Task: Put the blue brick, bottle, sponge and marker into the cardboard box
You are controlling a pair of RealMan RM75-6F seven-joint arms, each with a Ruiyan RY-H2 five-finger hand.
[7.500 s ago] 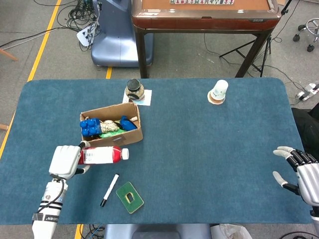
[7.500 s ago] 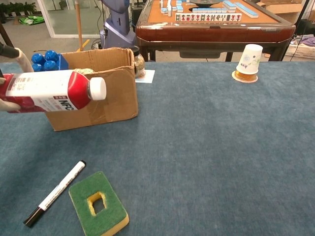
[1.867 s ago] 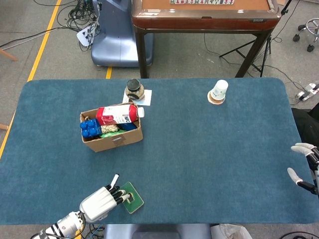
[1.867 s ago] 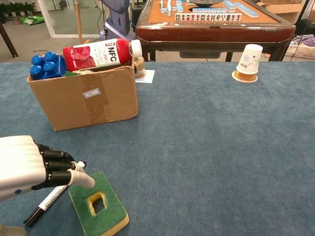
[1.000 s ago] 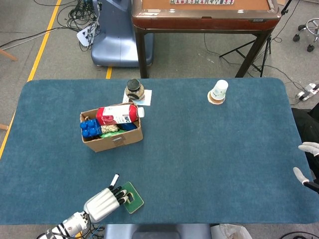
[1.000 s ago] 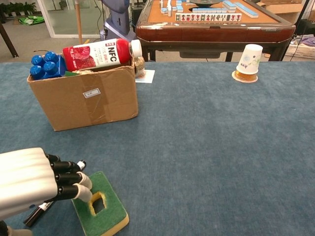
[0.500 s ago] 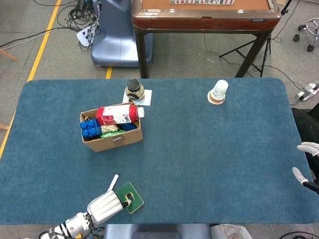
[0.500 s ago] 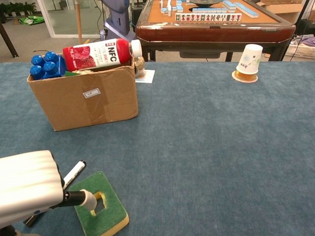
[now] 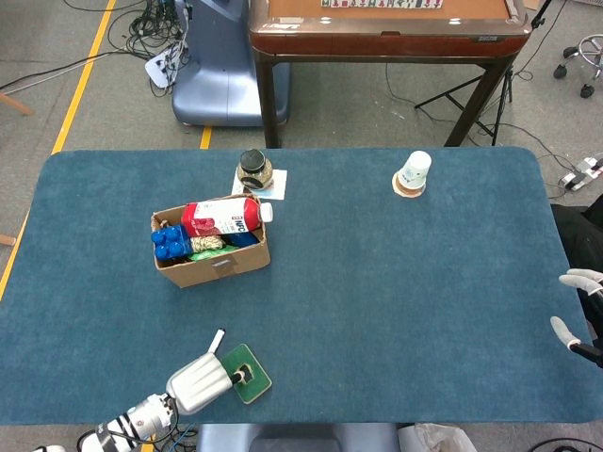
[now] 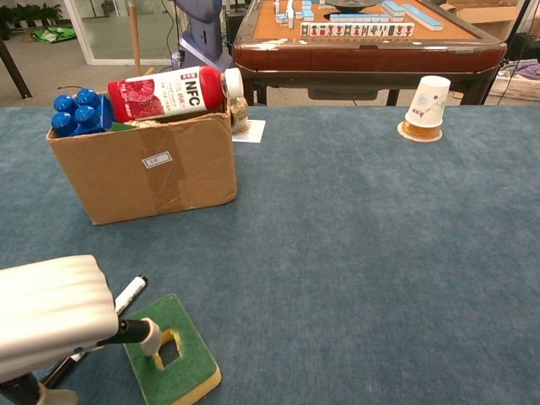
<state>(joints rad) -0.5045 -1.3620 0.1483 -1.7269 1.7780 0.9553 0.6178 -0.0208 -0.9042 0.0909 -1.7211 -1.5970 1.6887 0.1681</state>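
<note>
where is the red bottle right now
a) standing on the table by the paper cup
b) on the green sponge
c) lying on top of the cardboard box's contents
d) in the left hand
c: the bottle lies on its side across the top of the open cardboard box, beside the blue brick.

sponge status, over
Left hand fingertip on sponge, not lifted. Right hand idle at table edge. Bottle, blue brick boxed; marker on table.
</note>
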